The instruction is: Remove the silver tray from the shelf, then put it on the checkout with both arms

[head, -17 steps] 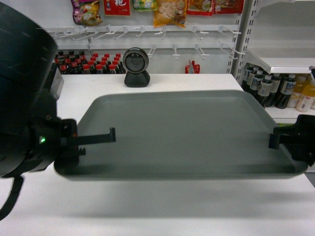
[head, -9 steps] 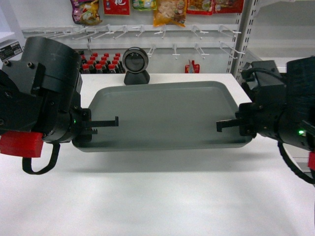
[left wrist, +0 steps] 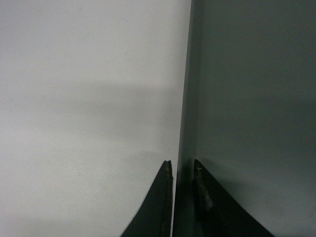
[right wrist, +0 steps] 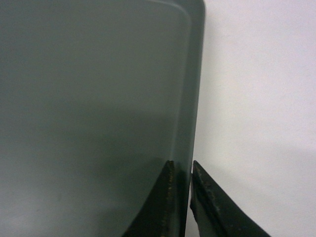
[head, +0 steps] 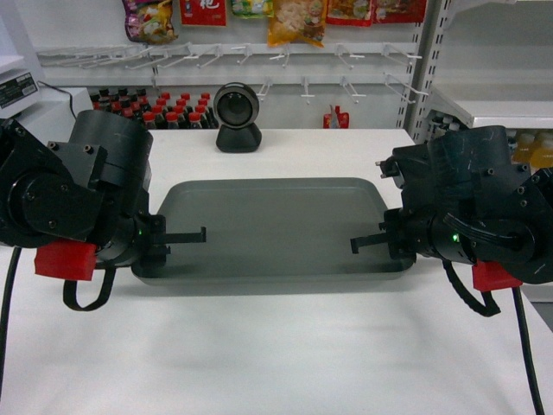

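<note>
The left gripper (left wrist: 181, 197) is pinching the left rim of the tray (head: 272, 226), one finger on each side of the edge. The right gripper (right wrist: 181, 197) is clamping the right rim likewise. The tray is sitting level over the white counter (head: 285, 346), between the two arms, in front of the round black scanner (head: 238, 117).

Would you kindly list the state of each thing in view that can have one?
silver tray: level, low over the checkout, gripped at both short edges
left gripper: shut on the tray's left rim
right gripper: shut on the tray's right rim
scanner: upright on the checkout behind the tray
</note>
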{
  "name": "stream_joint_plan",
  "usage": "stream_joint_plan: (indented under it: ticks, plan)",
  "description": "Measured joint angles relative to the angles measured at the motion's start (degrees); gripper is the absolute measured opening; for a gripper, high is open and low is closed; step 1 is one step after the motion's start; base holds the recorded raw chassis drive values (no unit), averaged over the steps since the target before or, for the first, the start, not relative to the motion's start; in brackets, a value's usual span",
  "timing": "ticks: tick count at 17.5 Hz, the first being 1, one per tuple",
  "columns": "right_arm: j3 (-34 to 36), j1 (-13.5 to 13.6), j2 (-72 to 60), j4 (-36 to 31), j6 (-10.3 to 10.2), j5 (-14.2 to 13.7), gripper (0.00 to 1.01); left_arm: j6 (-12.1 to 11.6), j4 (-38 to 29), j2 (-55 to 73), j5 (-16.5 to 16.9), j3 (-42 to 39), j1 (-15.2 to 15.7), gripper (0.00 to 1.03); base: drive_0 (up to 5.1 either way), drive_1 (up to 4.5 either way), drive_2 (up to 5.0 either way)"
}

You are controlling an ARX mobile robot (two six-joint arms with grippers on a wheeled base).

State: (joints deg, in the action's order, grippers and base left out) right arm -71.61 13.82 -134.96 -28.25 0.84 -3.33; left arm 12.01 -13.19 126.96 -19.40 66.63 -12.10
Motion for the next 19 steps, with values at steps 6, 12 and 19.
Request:
stream_joint_plan:
  ticks: [6, 12, 19]
  plan:
    - [2.69, -2.08, 5.03, 1.44, -0.87, 2.12, 0.63, 1.70, -0.55, -4.96, 0.76, -1.64, 0.44, 0.67, 0.0, 0.00, 0.0]
    - [28.92, -5.99, 17.00, -41.81, -1.40, -3.91, 0.45, -9.55, -49.11, -21.88, 11.58, -30.14, 4.33, 0.47, 0.0, 0.00, 0.0]
    - [53.86, -9.86, 41.97, -45.27, -1.16, -0.81, 0.03, -11.02, -52.85, -43.65, 15.10, -51.19, 8.15, 0.01, 0.0, 0.00, 0.0]
